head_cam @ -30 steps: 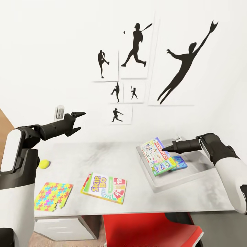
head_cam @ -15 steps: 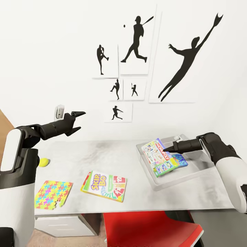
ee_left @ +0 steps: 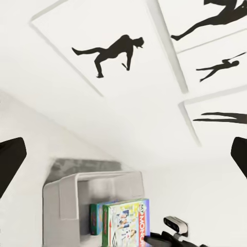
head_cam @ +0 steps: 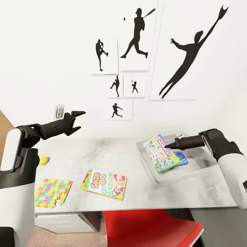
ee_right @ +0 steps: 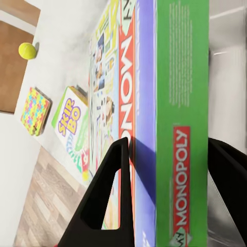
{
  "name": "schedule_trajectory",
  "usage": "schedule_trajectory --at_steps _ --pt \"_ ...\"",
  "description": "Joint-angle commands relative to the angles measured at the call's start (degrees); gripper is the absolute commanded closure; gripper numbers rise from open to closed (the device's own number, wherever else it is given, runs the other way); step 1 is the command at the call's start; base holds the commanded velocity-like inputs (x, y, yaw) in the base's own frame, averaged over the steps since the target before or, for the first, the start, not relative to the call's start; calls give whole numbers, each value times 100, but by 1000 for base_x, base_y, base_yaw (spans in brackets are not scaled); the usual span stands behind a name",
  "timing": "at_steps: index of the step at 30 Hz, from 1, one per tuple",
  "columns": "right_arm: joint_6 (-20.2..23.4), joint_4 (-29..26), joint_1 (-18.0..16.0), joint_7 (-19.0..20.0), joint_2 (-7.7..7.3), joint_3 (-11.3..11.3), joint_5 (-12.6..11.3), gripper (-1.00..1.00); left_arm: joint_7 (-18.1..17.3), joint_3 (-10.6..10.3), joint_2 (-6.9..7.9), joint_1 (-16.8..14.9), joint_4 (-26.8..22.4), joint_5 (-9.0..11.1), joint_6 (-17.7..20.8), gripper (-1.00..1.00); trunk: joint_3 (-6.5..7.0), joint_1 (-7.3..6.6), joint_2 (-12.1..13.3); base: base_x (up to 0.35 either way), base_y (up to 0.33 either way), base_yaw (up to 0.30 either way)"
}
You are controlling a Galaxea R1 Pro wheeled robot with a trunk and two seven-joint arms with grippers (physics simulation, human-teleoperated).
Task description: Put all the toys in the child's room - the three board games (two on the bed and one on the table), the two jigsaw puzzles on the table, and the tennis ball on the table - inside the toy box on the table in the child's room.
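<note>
My right gripper [head_cam: 167, 145] is shut on the pale green-white Monopoly board game [head_cam: 158, 153], held tilted over the grey toy box [head_cam: 202, 165]. Its fingers [ee_right: 119, 195] straddle the box's edge [ee_right: 180, 103]. A smaller blue board game [head_cam: 181, 158] lies in the toy box beneath it. On the table [head_cam: 103, 154] lie the SKIP-BO board game [head_cam: 104, 184], one jigsaw puzzle [head_cam: 53, 193] near the front left corner, and the tennis ball [head_cam: 43, 160] at the left edge. My left gripper [head_cam: 77, 120] hangs open and empty above the table's left end.
A red chair [head_cam: 151, 228] stands tucked under the table's front edge, with white drawers [head_cam: 65, 223] to its left. Black baseball-player pictures [head_cam: 137, 34] cover the wall behind. A small white camera [head_cam: 59, 111] sits on the arm near my left gripper.
The whole view has shifted a little, so the camera moved. My right gripper still has the Monopoly box over the toy box. The left arm has not moved.
</note>
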Motion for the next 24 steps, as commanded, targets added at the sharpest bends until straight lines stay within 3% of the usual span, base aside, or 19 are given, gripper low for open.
schedule_trajectory --at_steps 1,24 --pt "41 -5 -40 44 -12 8 49 100 59 6 0 -11 -4 56 12 -100 -21 3 -12 0 0 0" --pt "27 -12 -107 74 52 9 193 100 59 -3 -9 -32 -8 64 12 -100 -237 3 -12 0 0 0"
